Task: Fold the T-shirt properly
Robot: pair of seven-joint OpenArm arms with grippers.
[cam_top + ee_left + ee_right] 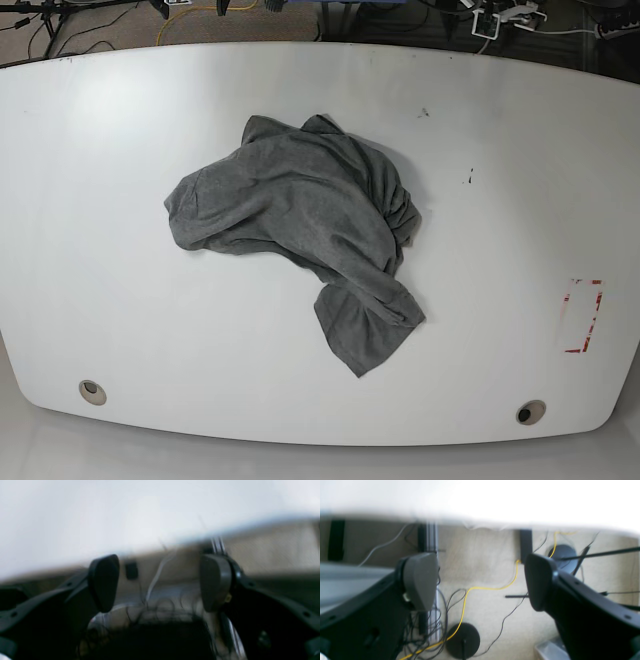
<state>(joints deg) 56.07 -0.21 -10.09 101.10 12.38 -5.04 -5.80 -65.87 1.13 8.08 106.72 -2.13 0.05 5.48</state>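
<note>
Both grippers (160, 583) (481, 582) stand wide apart and empty; the T-shirt (300, 200), crumpled beyond them, apparently needs flattening first. Next calls for reaching over and pinching its edges.

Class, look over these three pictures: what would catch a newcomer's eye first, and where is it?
The crumpled dark grey T-shirt, bunched near the middle of the broad white table, stands out first. Next comes the yellow cable winding across the floor between the open right gripper's fingers in the right wrist view. In the base view, broken red marks sit toward the table's right edge.
</note>
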